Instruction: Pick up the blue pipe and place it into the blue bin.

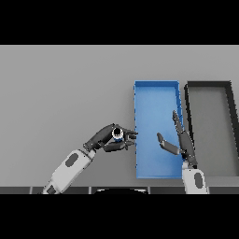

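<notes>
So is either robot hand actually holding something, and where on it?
Yes. The left robot hand is curled round the blue pipe, gripping its sides with the open end showing. The right robot hand holds nothing.

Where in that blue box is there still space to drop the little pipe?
The blue bin holds nothing; its far half is bare. Its near half is crowded: the open right hand hovers there, and the left hand, holding the blue pipe, sits beside its left wall.

— Where's the left robot hand (108,138)?
— Its arm comes in from seven o'clock; the fingers and thumb are curled round a small pipe (117,134), pointing toward three o'clock.
— And the right robot hand (181,141)?
— Up from five o'clock, fingers straight toward twelve, thumb out toward nine, holding nothing.
</notes>
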